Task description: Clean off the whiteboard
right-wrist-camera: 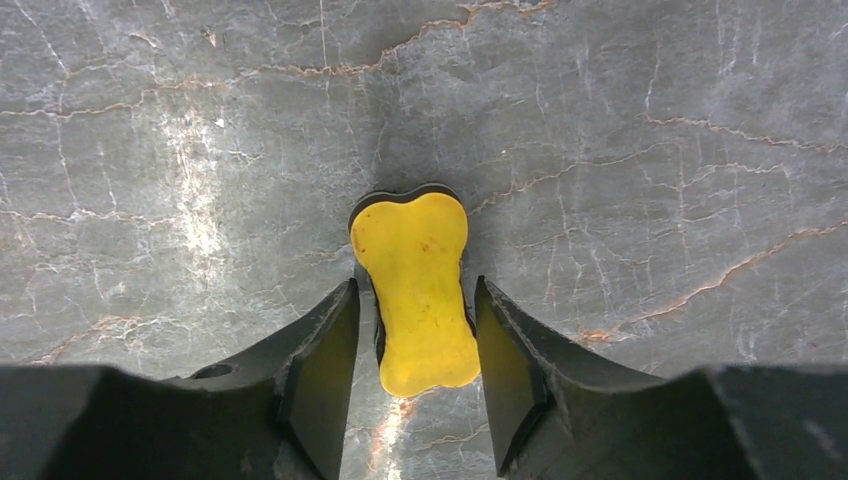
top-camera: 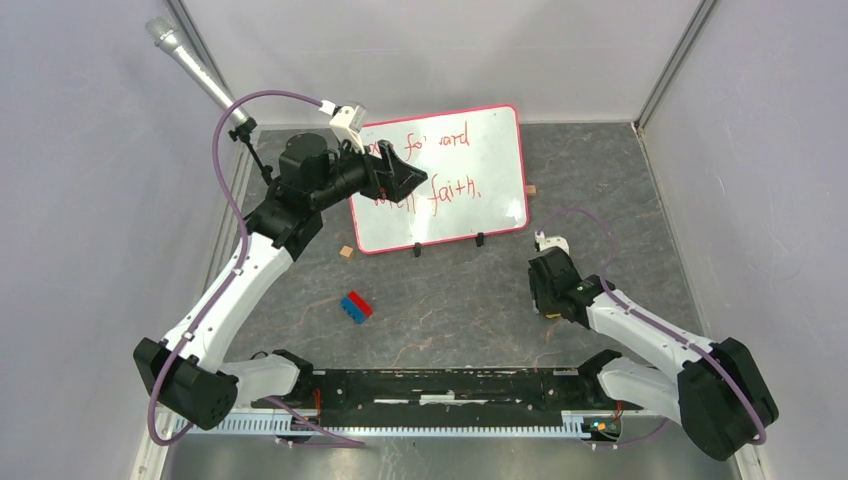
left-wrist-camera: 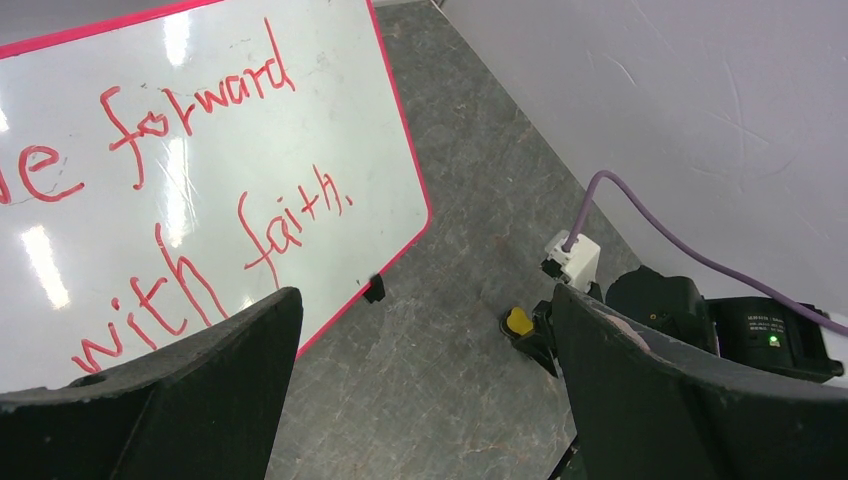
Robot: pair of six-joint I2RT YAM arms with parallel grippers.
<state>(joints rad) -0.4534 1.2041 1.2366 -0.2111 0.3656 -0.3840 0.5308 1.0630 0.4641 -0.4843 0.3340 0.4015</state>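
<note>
Top view: whiteboard (top-camera: 470, 205) at 12 o'clock on the grey tabletop (top-camera: 450, 300), tilted slightly counterclockwise; two black clip feet (top-camera: 417, 249) on its 6 o'clock edge; red writing (top-camera: 455, 187) covers it, "forward" and "with faith" legible from the left wrist.
Left tool (top-camera: 405, 178) hangs over the board's 9 o'clock part; fingers spread wide, nothing between them; the left wrist view shows the board (left-wrist-camera: 200, 150) beneath and to 10 o'clock.
Right tool (top-camera: 548, 290) at 4 o'clock of the board, well apart from it, pointing down at the tabletop; a yellow eraser (right-wrist-camera: 412, 240) lies between its fingers (right-wrist-camera: 330, 340); fingers close on both sides, cannot tell whether they press it.
Red-and-blue block (top-camera: 356, 306) at 7 o'clock of the board; small wooden cube (top-camera: 346, 252) just off its 7 o'clock corner.
</note>
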